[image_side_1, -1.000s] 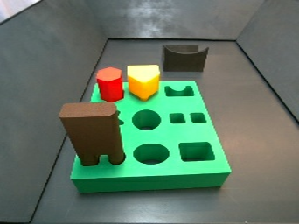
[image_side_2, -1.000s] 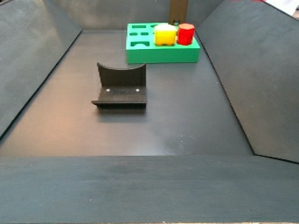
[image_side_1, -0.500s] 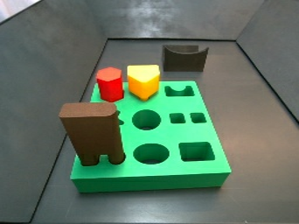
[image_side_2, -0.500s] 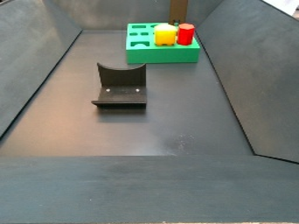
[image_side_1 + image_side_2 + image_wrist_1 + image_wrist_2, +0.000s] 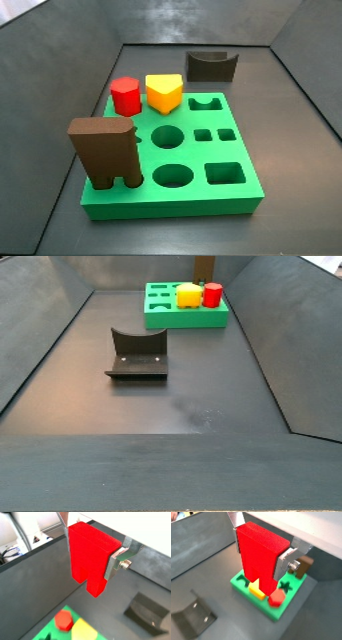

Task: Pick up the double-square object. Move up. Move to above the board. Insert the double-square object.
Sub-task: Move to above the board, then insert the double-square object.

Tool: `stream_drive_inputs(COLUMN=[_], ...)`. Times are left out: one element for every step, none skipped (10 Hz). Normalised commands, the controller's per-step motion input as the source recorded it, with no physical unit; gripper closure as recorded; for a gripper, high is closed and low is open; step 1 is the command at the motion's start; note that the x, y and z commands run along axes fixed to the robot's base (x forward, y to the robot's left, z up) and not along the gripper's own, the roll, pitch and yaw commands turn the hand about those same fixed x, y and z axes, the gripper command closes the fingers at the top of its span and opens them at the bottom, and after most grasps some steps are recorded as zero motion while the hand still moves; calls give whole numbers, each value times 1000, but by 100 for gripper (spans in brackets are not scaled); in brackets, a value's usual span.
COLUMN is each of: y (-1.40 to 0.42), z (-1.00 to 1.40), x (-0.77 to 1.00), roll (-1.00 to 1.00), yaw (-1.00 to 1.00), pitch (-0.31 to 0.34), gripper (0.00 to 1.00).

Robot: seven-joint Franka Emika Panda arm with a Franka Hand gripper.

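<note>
The double-square object (image 5: 87,547) is a bright red tall block with two legs split by a slot, and it hangs legs down. My gripper (image 5: 91,559) is shut on it, one silver finger (image 5: 115,561) on each side. Both wrist views show this, with the object (image 5: 258,554) held in the gripper (image 5: 261,558) high over the floor. The green board (image 5: 272,613) lies below and ahead, and shows in both side views (image 5: 201,197) (image 5: 187,319). Its pair of small square holes (image 5: 214,134) is open. The gripper and object are out of both side views.
On the board stand a brown two-legged block (image 5: 107,150), a short red hexagonal peg (image 5: 126,96) and a yellow piece (image 5: 163,93). The dark fixture (image 5: 138,353) (image 5: 211,66) stands on the floor apart from the board. Grey walls enclose the floor.
A faint shadow has come onto the floor near the front in a side view. The board and the pieces on it have not moved.
</note>
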Motion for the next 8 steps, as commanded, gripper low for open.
stream_drive_inputs(y=[-1000,-1000,-741,-565,-247,0,0,0], z=[62,71,60,57,35,-9,-223,-503], x=[554,574,472,380,187,0,0,0], roll=[16,20,43,48,76,10,43,67], yaw=[8,11,4,3,7,0,23,120], pitch=[123,127,145,146,108,0,-47,-149], gripper=[100,100,100,100,100,100,100,100])
